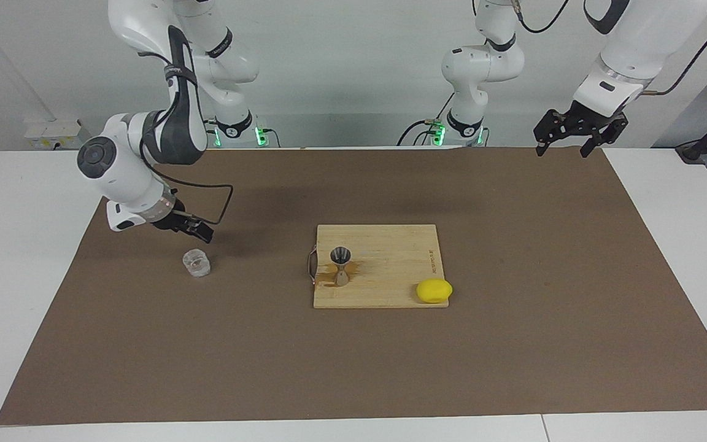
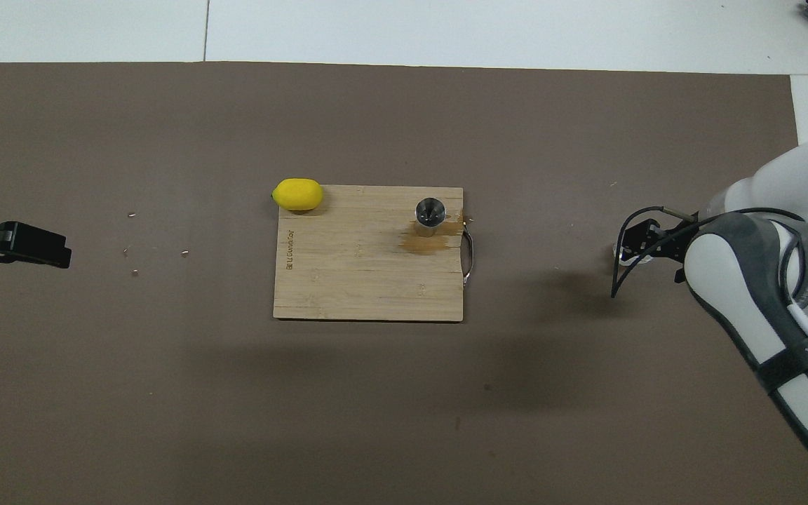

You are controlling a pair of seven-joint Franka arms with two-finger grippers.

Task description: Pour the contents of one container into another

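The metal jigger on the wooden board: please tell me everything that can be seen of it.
The jigger is small, grey steel, shaped like an hourglass: two cones joined at a narrow waist. It stands upright, its open upper cup facing up, on the wooden cutting board, near the edge that has the metal handle. A brownish wet-looking stain spreads on the board around its base. Nothing else touches it; both tools are away from it.
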